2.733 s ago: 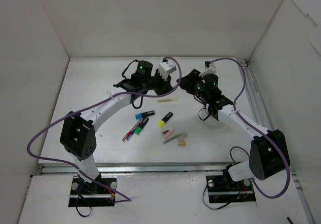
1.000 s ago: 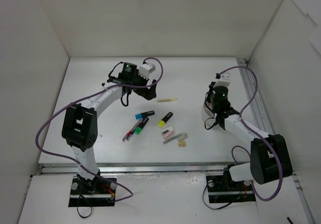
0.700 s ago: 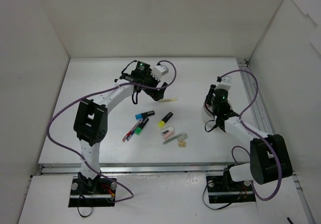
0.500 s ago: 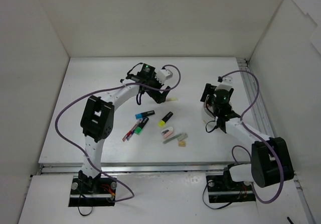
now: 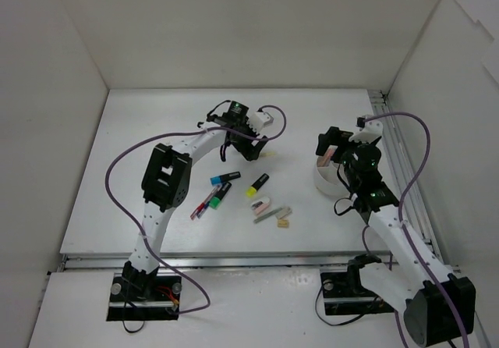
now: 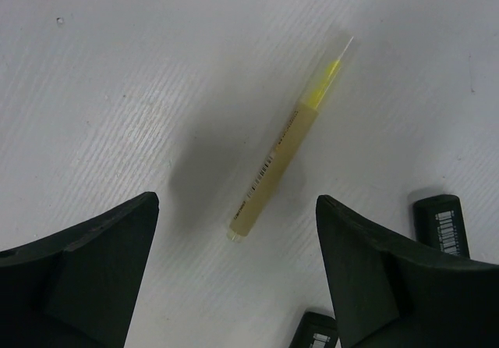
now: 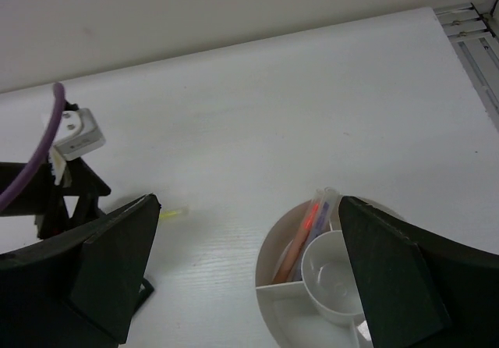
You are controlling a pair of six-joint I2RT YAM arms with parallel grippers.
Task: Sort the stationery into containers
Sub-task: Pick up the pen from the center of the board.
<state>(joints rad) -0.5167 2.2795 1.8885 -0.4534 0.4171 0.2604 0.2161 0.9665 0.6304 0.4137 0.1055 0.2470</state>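
pens [image 5: 204, 204]: lay loose on table [image 5: 117, 176], left of centre, close together; not yet sorted.
highlighters [image 5: 224, 178]: lay just right of pens, three in number, with blue, green and yellow ends; likewise unsorted.
left gripper [image 6: 238, 207]: hung low over stick [image 6: 284, 149], jaws spread wide to either side, gripped nothing; judged set that way for a pinch across the narrow width.
stick: lay flat and slanted between the fingers, touched by neither; kept apart from nearest highlighter, so judged room enough for closing.
erasers [image 5: 271, 213]: lay in a small cluster nearer the bases, pink, grey and tan; sat well clear of stick.
tub [image 7: 269, 266]: stood right of centre, divided into compartments around cup [image 7: 331, 274] at its middle.
binned pens [image 7: 308, 231]: rested side by side in one outer compartment, beside cup; judged the slot meant for long items.
right gripper [image 7: 248, 207]: hung above and behind tub, jaws fully apart, carried nothing.
room: found bare at far left of table and toward the back; pinched at right by rail [image 7: 472, 32] along that edge, near tub.
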